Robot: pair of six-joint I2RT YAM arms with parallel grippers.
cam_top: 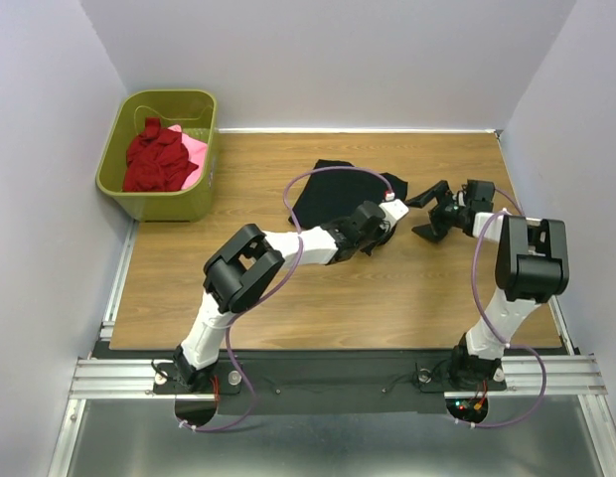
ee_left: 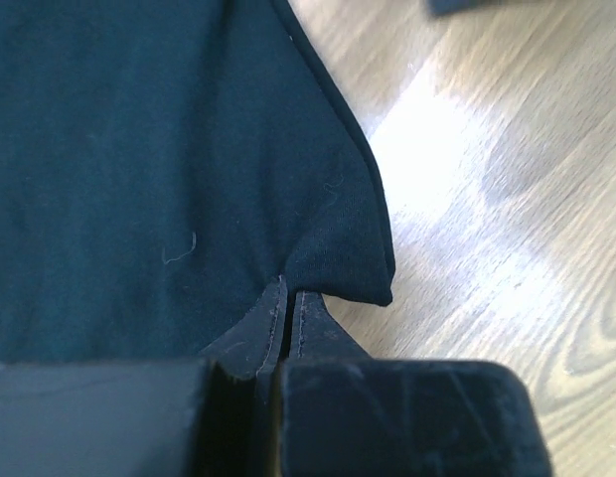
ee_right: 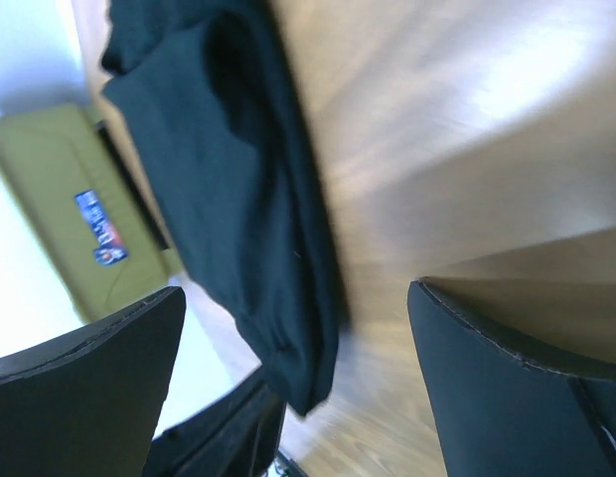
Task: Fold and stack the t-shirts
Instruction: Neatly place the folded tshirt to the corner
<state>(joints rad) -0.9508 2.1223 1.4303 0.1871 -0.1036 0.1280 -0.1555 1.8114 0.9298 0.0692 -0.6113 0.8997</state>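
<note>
The black t-shirt lies bunched and partly folded at the middle back of the wooden table. My left gripper is shut on its near right corner; in the left wrist view the fingertips pinch the hem of the black cloth. My right gripper is open and empty just right of the shirt, pointing at it. In the right wrist view the shirt's edge hangs between the spread fingers. The dark red t-shirt and the pink one lie in the basket.
The olive-green basket stands at the table's back left corner and also shows in the right wrist view. White walls enclose the table on three sides. Purple cables loop over both arms.
</note>
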